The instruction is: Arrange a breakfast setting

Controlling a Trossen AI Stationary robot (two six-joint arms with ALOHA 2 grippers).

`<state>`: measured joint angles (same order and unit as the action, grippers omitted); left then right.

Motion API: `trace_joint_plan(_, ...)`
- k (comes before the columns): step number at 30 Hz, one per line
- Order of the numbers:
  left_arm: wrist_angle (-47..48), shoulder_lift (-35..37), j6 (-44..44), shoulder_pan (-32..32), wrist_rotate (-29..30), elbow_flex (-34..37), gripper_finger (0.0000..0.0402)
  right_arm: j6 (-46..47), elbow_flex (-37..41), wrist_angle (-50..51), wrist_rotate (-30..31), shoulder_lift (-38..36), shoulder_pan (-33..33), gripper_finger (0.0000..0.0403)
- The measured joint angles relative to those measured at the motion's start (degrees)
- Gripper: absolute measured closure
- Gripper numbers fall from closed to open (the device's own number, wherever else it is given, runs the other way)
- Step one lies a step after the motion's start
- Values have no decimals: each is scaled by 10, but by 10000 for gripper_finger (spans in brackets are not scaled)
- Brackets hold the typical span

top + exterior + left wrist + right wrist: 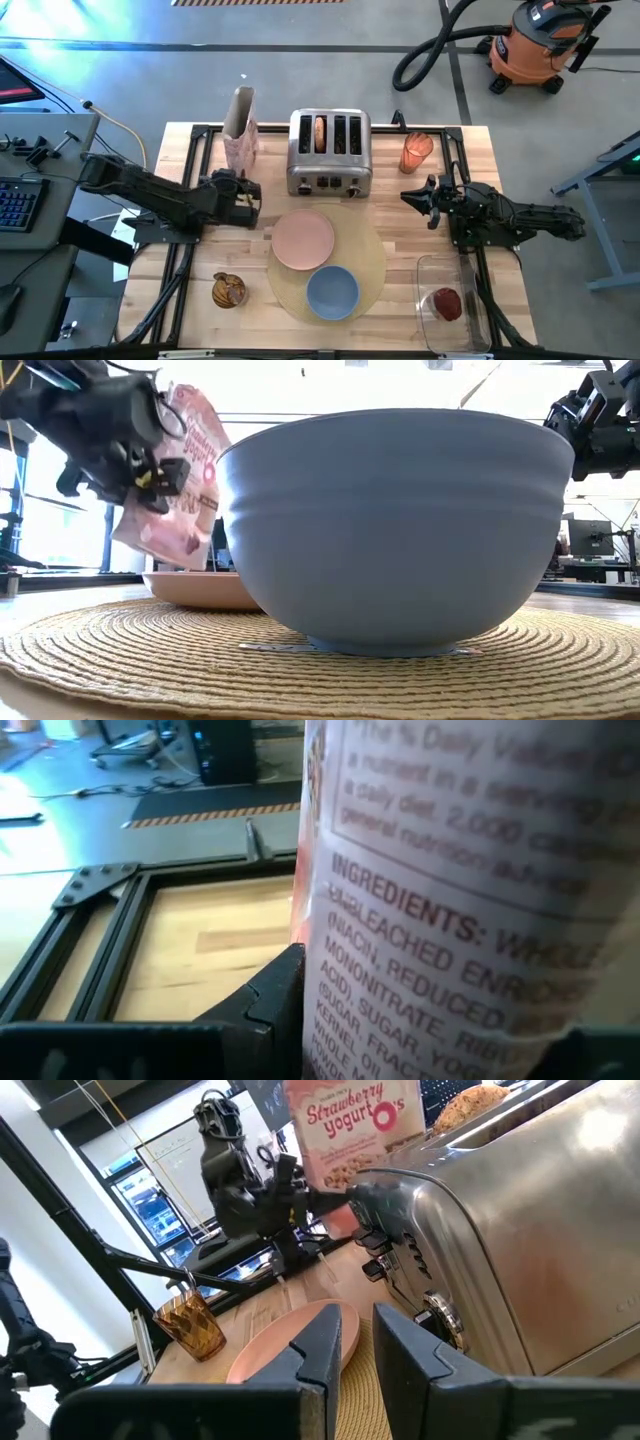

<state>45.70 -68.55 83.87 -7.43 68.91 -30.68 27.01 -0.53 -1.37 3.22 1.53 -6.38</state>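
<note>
Reaching toward the back-left of the table, the left gripper (pixel 243 203) sits right against the cereal bag (pixel 240 135); its wrist view is filled by the ingredients panel, with one dark finger (pixel 268 1003) beside the bag, so it looks clamped on the bag, probably to carry it over for pouring. In front of that arm, an orange translucent cup (pixel 229 290) stands by itself near the table's front edge, clear of the setting. At the middle, the round tan placemat (pixel 372 262) carries the pink plate (pixel 303 240) and, nearer the front, the empty blue bowl (pixel 332 291), which seems ready to take cereal. Behind them the toaster (pixel 329 152) holds a bagel half (pixel 319 133) in one slot. On the right, the right gripper (pixel 424 198) waits beside the toaster, fingers slightly apart and empty. A red fruit (pixel 445 303) lies in a clear tray (pixel 430 330) at the front right. No spoon is visible.
</note>
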Motion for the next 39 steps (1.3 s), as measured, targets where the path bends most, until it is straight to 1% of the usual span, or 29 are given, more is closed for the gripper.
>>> trace_joint_plan(6, 0, 100, -88, -3, -10, 0, 282, 0, 0, 0, 0, 0, 0, 357)
trace_joint_plan(11, 1, 181, -210, -3, -32, -7, 282, 0, 0, 0, 0, 0, 0, 357)
trace_joint_plan(16, -1, 247, -354, -3, -49, -40, 282, 0, 0, 0, 0, 0, 0, 357)
trace_joint_plan(19, -1, 277, -420, -3, -61, -63, 282, 0, 0, 0, 0, 0, 0, 357)
trace_joint_plan(22, -1, 303, -484, -2, -92, -87, 282, 0, 0, 0, 0, 0, 0, 357)
trace_joint_plan(27, 0, 333, -590, -2, -182, -134, 282, 0, 0, 0, 0, 0, 0, 357)
trace_joint_plan(32, 0, 353, -686, -2, -323, -181, 281, 0, 0, 0, 0, 0, 0, 357)
trace_joint_plan(35, -1, 357, -705, -2, -399, -207, 281, 0, 0, 0, 0, 0, 0, 357)
trace_joint_plan(39, -1, 358, -715, -2, -484, -235, 281, 0, 0, 0, 0, 0, 0, 357)
